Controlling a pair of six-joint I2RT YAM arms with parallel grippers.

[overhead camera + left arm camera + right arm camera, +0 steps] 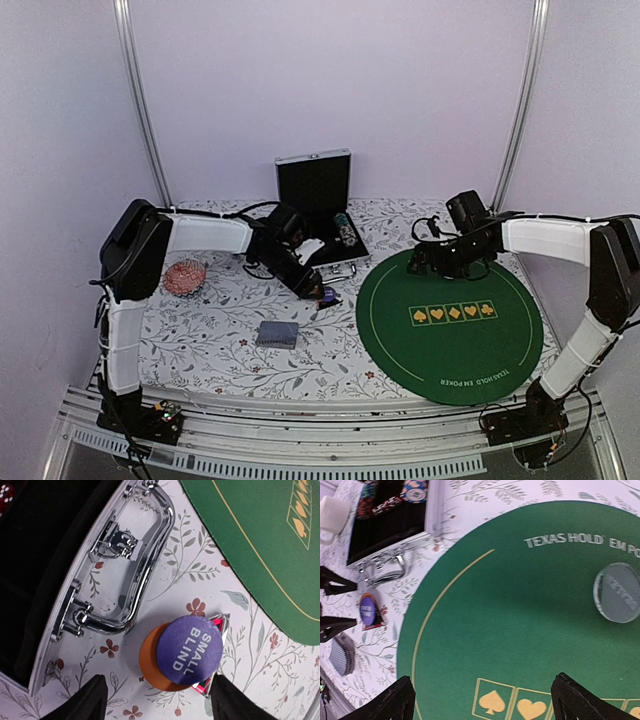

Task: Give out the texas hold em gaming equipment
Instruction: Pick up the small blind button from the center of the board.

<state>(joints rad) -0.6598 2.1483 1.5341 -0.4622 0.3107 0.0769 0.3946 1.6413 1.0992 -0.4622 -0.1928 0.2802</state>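
A purple "SMALL BLIND" disc (189,651) lies on an orange disc (148,667), both on a dark triangular marker (220,622), on the floral cloth beside the case handle. My left gripper (157,706) is open just above and around this pile, one finger on each side, touching nothing. The pile also shows in the top view (328,295) and the right wrist view (367,611). A blue-grey card deck (277,334) lies nearer the front. My right gripper (485,710) is open and empty above the green mat (520,605), where a clear round disc (618,592) lies.
An open aluminium case (318,200) with striped chips (345,232) stands at the back, its chrome handle (145,565) next to the pile. A cream mug (332,512) sits by the case. A red round object (185,277) lies left. The mat's card boxes (453,312) sit mid-mat.
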